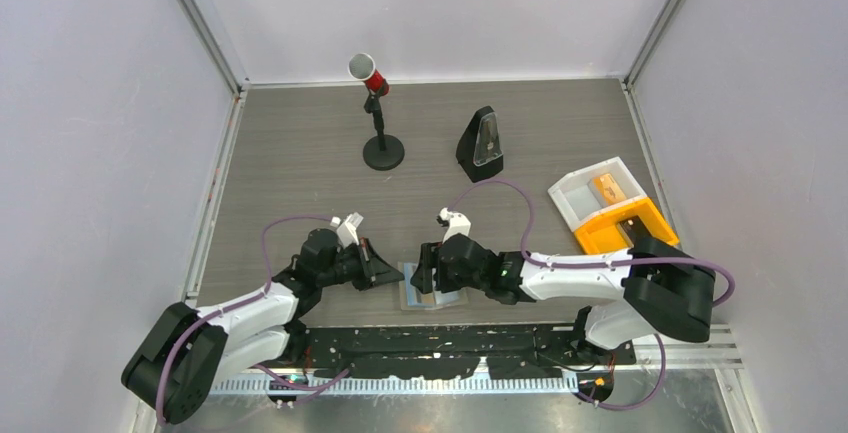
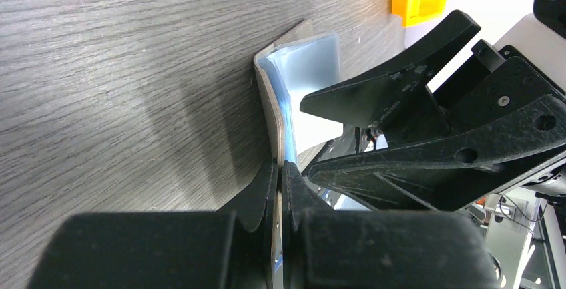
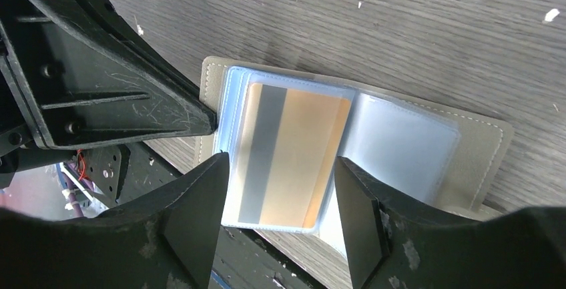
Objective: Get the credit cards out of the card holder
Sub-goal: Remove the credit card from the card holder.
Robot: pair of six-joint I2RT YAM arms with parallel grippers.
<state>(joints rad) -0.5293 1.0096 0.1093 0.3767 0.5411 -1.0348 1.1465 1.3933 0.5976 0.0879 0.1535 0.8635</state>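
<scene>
The card holder (image 3: 414,149) lay open at the middle of the near edge of the bench (image 1: 300,153). The left claw (image 2: 280,175) was pinched narrow on the holder's left border, with that flap tilted up off the wood. The right claw (image 3: 280,165) stood wide over the pocket nearest the left claw, one finger on each side of the orange-tan card (image 3: 294,155) inside its clear sleeve.
</scene>
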